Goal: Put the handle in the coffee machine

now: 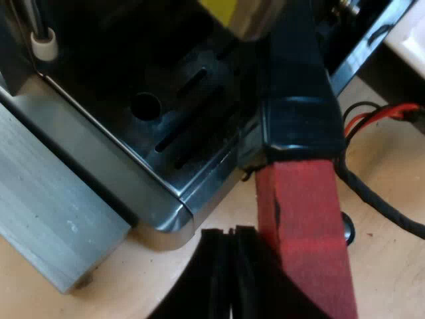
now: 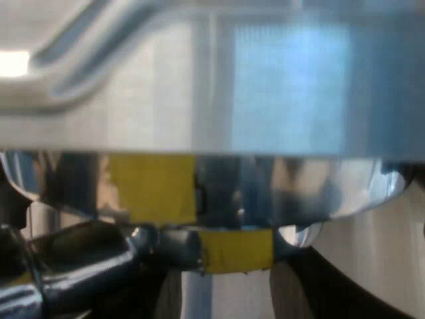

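The holder's dark handle [image 1: 299,86] reaches from the espresso machine's front out over the drip tray [image 1: 166,113] and ends in a red block [image 1: 302,219]. Its metal head [image 1: 255,16], marked with yellow tape, sits up under the machine. My left gripper [image 1: 231,276] is shut, its black fingers pressed together against the side of the red end, not around it. Seen close up, the machine's chrome head [image 2: 265,186] carries a yellow tape patch [image 2: 153,189]. Just below it are a second yellow patch [image 2: 236,249] and the glossy dark handle [image 2: 86,266].
The drip tray has a slotted black top and a metal rim [image 1: 159,219]. A grey metal block [image 1: 53,212] lies beside the machine on the wooden table [image 1: 385,266]. A steam wand tip [image 1: 43,43] hangs over the tray.
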Motion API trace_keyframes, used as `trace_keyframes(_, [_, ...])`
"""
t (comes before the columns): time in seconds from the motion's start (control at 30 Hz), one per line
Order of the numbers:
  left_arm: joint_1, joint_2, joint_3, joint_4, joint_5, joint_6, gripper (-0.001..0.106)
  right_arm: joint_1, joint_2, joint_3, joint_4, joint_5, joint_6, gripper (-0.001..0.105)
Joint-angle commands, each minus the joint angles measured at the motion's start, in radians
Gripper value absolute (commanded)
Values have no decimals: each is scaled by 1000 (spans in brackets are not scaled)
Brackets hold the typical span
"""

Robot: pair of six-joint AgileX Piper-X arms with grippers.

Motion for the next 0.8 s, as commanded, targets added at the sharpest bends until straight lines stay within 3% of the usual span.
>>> trace_keyframes(0.03, [-7, -11, 1, 22, 30, -41, 0, 1, -50, -22, -121, -47, -22, 35])
trace_keyframes(0.17, [-11, -11, 4, 40, 49, -58, 0, 4, -50, -22, -120, -47, -22, 35])
trace_keyframes(0.47, [-122, -11, 7, 42, 33, -85, 0, 29, -50, -21, -33, -37, -2, 35])
trace_keyframes(0.8, [-126, -11, 7, 39, -3, -87, 0, 48, -82, 15, 17, 6, 30, 29])
